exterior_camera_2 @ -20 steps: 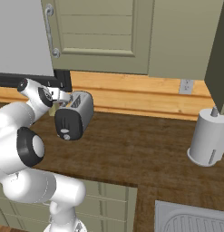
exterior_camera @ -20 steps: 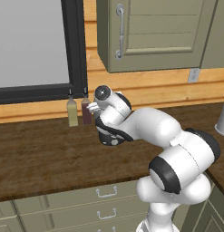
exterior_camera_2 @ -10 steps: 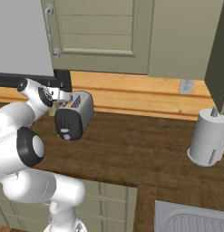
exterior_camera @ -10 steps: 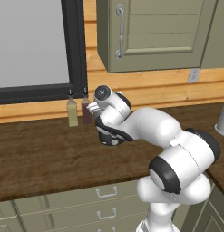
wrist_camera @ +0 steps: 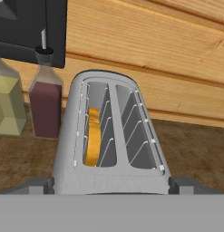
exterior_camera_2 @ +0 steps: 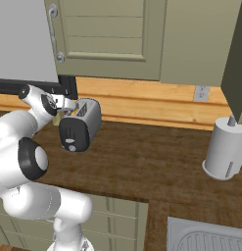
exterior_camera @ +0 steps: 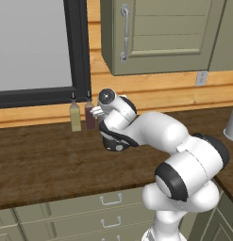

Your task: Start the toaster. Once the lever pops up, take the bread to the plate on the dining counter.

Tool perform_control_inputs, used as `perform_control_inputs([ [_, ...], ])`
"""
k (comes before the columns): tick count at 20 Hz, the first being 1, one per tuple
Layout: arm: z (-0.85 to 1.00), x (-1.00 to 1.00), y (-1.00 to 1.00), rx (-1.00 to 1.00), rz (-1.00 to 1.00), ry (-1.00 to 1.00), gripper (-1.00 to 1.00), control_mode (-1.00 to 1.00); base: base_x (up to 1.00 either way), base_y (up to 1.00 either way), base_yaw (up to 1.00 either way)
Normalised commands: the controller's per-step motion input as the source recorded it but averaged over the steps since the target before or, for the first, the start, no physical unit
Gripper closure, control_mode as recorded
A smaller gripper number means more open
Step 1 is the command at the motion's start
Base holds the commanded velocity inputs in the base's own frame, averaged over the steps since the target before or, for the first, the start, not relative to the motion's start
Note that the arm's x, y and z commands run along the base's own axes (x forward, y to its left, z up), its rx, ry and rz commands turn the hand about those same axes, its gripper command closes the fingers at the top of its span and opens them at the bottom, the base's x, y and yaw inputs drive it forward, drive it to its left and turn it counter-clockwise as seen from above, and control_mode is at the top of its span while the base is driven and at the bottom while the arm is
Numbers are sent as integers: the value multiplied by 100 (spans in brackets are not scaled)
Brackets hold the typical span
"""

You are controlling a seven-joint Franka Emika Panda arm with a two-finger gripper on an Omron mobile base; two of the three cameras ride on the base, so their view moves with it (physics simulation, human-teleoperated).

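Your hand view is showing the yellow-crusted bread slice (wrist_camera: 92,136) in the silver-grey two-slot toaster's (wrist_camera: 112,145) nine-o'clock slot — the right base view is hiding it; the two-finger gripper (wrist_camera: 111,185) is hanging released.

The bread (wrist_camera: 92,136) stands in the left slot of the toaster (wrist_camera: 111,136), bottles (wrist_camera: 45,97) beside it on the worktop (exterior_camera_2: 157,166).

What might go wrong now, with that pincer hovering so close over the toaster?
The open pincer straddles the toaster from above; pressing down could shove the toaster rather than work anything. The bread sits deep in one slot, so the fingertips may struggle to reach it. Two bottles stand close behind, and a wide swing might topple them.
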Motion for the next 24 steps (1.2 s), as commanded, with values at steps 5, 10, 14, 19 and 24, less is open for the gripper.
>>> perform_control_inputs([
  [5,0,0,0,0,0,0,-100,-100,0,0,0],
  [10,0,0,0,0,0,0,-100,-100,0,0,0],
  [14,0,0,0,0,0,0,-100,-100,0,0,0],
  [19,0,0,0,0,0,0,-100,-100,0,0,0],
  [24,0,0,0,0,0,0,-100,-100,0,0,0],
])
